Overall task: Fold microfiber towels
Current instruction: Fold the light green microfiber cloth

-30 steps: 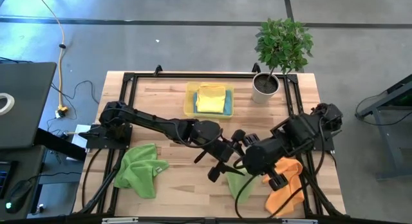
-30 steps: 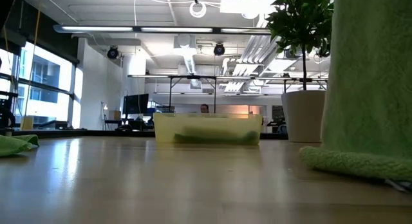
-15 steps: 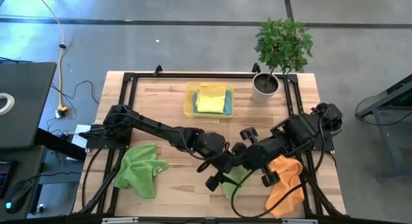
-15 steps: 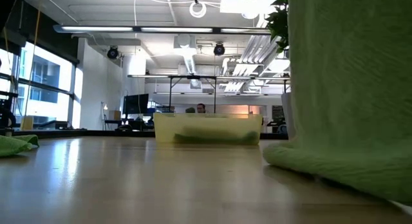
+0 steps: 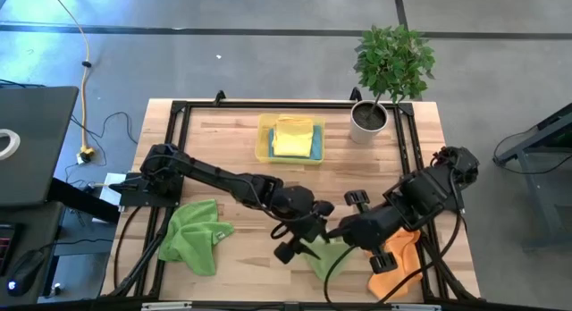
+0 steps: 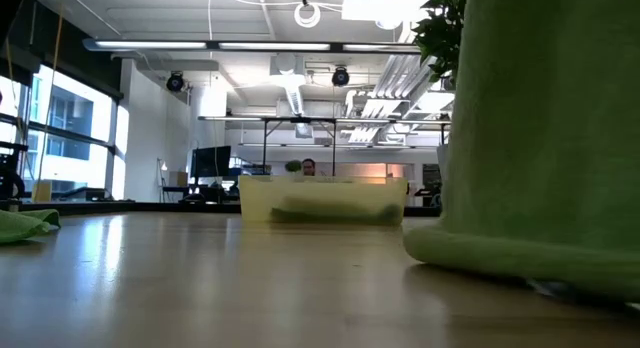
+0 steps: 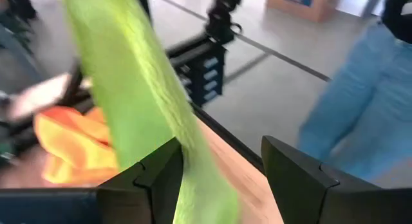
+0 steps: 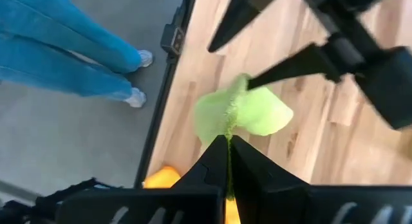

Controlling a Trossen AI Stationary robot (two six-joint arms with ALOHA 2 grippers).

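My right gripper (image 5: 338,232) is shut on a green towel (image 5: 326,256) near the table's near edge, right of the middle. The towel hangs as a tall green sheet in the low view (image 6: 540,138). My left gripper (image 5: 299,242) is open just left of it. The towel (image 7: 129,76) runs as a strip between its fingers, close to one finger (image 7: 158,179). A second green towel (image 5: 192,235) lies crumpled at the near left. An orange towel (image 5: 398,257) lies at the near right. Yellow and blue towels (image 5: 293,137) lie in the yellow tray (image 5: 262,141). My right gripper pinches the green towel's upper edge (image 8: 227,130) between its two shut fingers. The towel hangs below the fingers, and its lower end (image 6: 500,250) lies on the table. My left gripper: whether the finger beside the strip (image 7: 183,153) touches it, I cannot tell.
A potted plant (image 5: 384,79) stands at the far right corner. A black frame (image 5: 179,110) runs along the table's edges. A person in blue jeans (image 8: 64,50) stands on the floor just beyond the table's near edge.
Both grippers have gone toward the table's near edge. The green towel has come with them, a little toward the table's left. It hangs at about the same height as before.
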